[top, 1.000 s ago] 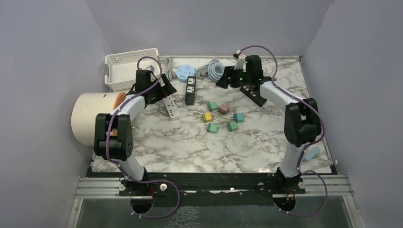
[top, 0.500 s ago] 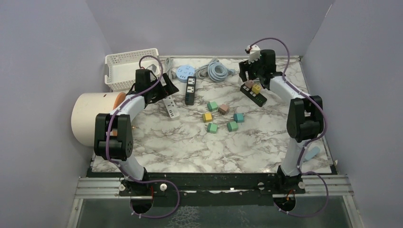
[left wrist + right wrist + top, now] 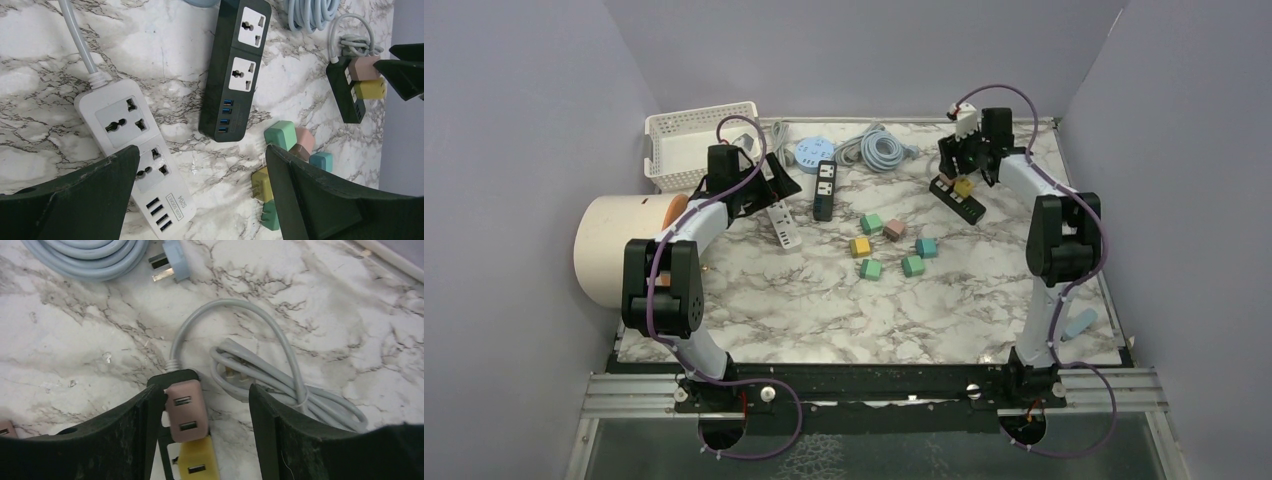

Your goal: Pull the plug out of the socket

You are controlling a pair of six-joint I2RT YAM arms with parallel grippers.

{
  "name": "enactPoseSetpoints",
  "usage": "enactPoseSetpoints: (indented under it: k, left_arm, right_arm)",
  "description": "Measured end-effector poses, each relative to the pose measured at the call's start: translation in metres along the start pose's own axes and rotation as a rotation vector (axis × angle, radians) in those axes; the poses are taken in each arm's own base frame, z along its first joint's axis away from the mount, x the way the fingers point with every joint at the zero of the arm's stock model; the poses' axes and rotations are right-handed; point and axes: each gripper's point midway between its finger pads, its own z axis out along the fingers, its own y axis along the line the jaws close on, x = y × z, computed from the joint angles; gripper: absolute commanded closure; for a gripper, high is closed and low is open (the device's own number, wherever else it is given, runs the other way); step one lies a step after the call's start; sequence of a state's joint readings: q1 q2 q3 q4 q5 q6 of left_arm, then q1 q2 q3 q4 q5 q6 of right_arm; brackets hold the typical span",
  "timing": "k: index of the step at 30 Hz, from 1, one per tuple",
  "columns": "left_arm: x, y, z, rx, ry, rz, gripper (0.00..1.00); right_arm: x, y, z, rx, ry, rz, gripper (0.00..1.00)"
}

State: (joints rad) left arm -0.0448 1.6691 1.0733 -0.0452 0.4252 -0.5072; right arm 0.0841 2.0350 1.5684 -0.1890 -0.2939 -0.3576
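A small black power strip (image 3: 172,377) lies at the back right with a pink plug (image 3: 186,410) and a yellow plug (image 3: 197,465) in it. My right gripper (image 3: 205,405) is open and straddles the pink plug; its left finger is next to the plug's side and the right finger stands apart. In the top view the right gripper (image 3: 969,165) hovers over that strip (image 3: 962,205), with the yellow plug (image 3: 964,186) showing. My left gripper (image 3: 202,152) is open and empty above a white power strip (image 3: 135,145).
A black two-socket strip (image 3: 825,188) and a round blue hub (image 3: 810,152) lie at the back middle beside a coiled grey cable (image 3: 879,148). Several loose coloured plugs (image 3: 894,245) lie mid-table. A white basket (image 3: 694,140) and a white cylinder (image 3: 619,250) stand left.
My right gripper has swung right from near the coiled cable to over the small black strip and lowered around the pink plug. The left arm has not moved.
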Motion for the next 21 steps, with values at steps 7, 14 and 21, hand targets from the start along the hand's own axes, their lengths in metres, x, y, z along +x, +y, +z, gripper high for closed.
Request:
enactPoseSetpoints:
  k: [7,14,21]
  left_arm:
    - [0.0,-0.001,0.0,0.005,0.003,0.0,0.01]
    - [0.001,-0.002,0.0,0.008,0.004,-0.007,0.03]
    - [-0.007,-0.047,0.005,0.08,-0.008,0.028,0.04]
  right_arm:
    - [0.018,0.019,0.008,-0.086,0.039,0.021,0.39]
    - [0.033,0.022,0.012,-0.093,0.084,0.047,0.6]
    - [0.036,0.018,0.017,-0.082,0.113,0.07,0.99]
